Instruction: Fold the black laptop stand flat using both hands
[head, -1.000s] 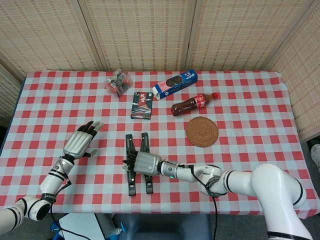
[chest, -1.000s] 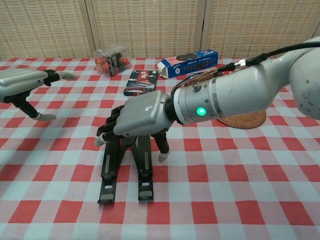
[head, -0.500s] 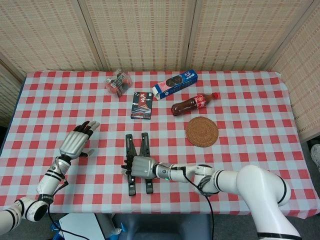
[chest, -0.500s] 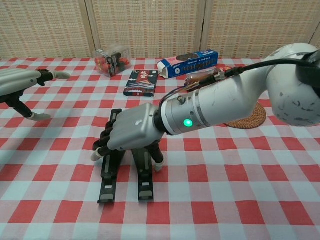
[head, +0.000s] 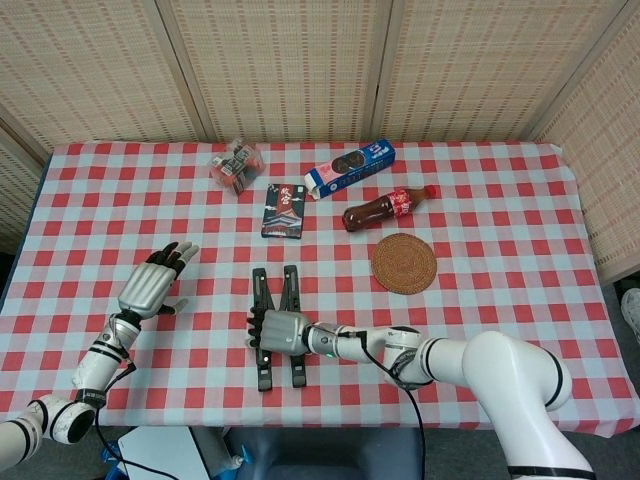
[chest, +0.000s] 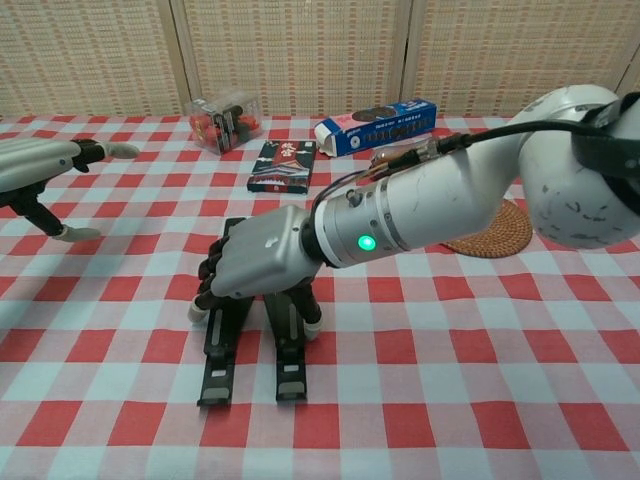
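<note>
The black laptop stand (head: 264, 372) lies on the checked cloth near the table's front edge, its two legs (chest: 218, 360) pointing toward me and lying apart at the far end. My right hand (head: 278, 331) rests on the stand's middle. Its fingers (chest: 204, 290) curl down over the left leg, and its thumb reaches down beside the right leg. The hand (chest: 262, 254) hides the stand's centre. My left hand (head: 152, 284) hovers over the cloth well to the left, apart from the stand, holding nothing. Its fingers (chest: 100, 150) are spread.
Behind the stand lie a dark card box (head: 285, 210), a blue biscuit box (head: 350, 167), a cola bottle (head: 388, 208) on its side and a clear snack pack (head: 237, 164). A round woven coaster (head: 404, 263) sits to the right. Bare cloth separates my left hand and the stand.
My right hand has slid toward the near end of the stand and settled lower on it, fingers curling over the left leg. My left hand drew back slightly to the left.
</note>
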